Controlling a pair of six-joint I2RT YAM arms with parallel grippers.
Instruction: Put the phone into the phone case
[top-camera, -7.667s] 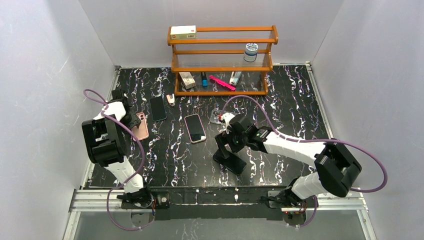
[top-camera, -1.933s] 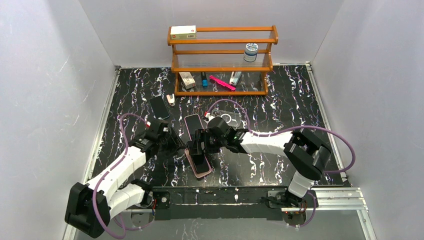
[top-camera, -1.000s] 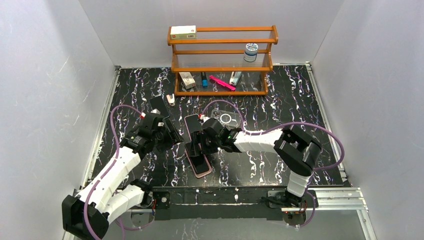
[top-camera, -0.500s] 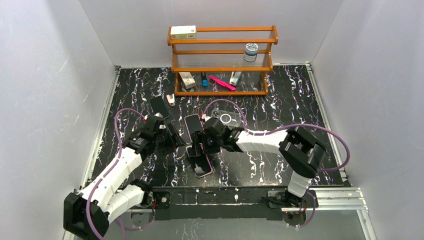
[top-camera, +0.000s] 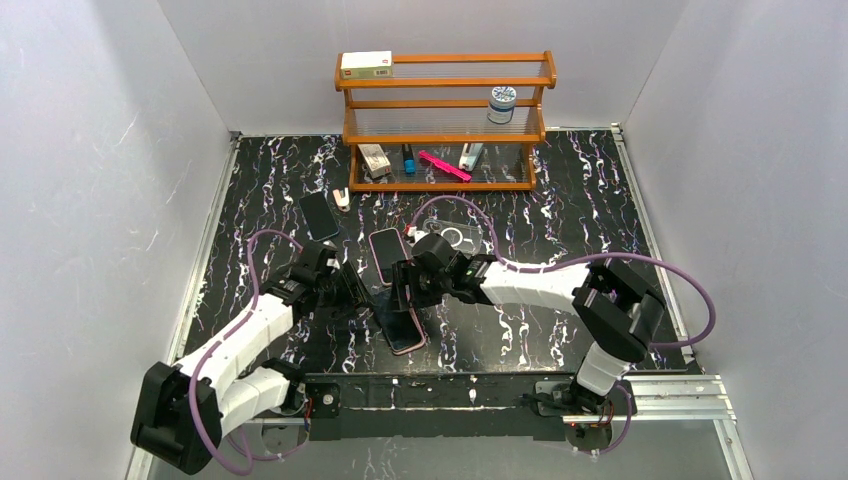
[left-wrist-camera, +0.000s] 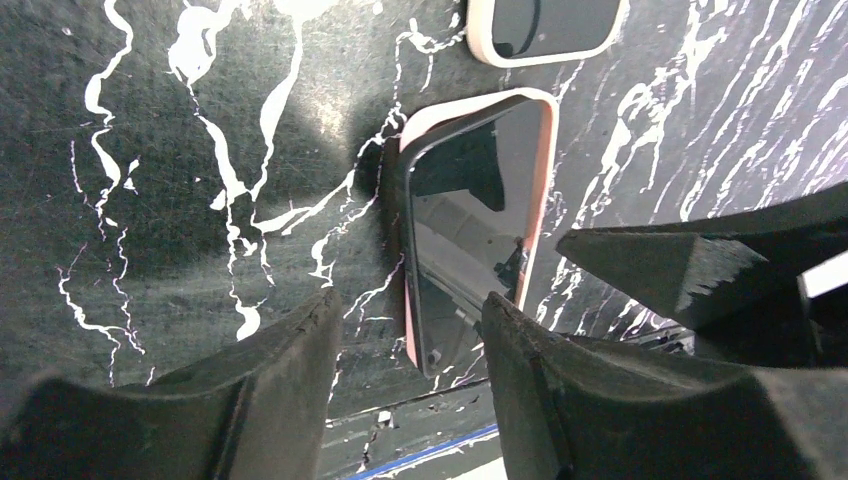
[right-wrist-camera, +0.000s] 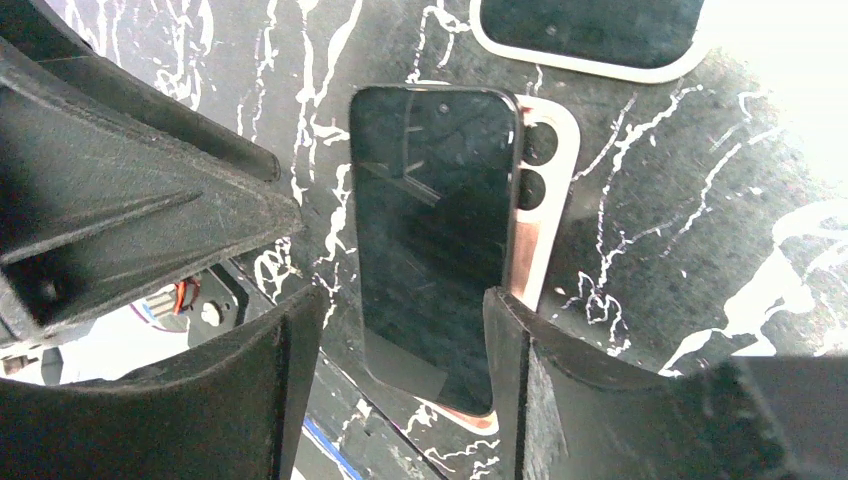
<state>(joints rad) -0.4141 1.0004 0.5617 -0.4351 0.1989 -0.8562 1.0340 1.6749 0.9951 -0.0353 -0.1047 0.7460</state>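
Black phone (right-wrist-camera: 430, 230) askew on pink case (right-wrist-camera: 533, 248); left gripper (left-wrist-camera: 408, 305), right gripper (right-wrist-camera: 400, 296) both parted, holding nothing.

My left arm (top-camera: 240, 335) and right arm (top-camera: 530, 283), white shells between chunky black joints, purple cable (top-camera: 452, 198) looping along each, blunt matte-black fingers (left-wrist-camera: 270, 400), dark bases (top-camera: 290, 395) on a metal rail (top-camera: 440, 398)

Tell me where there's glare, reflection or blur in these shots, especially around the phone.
Right wrist: the top right corner is blown out white, and the phone screen shows faint reflections. Left wrist: the phone's glass mirrors dark shapes, and the near fingers look soft. Top external: evenly lit, sharp.
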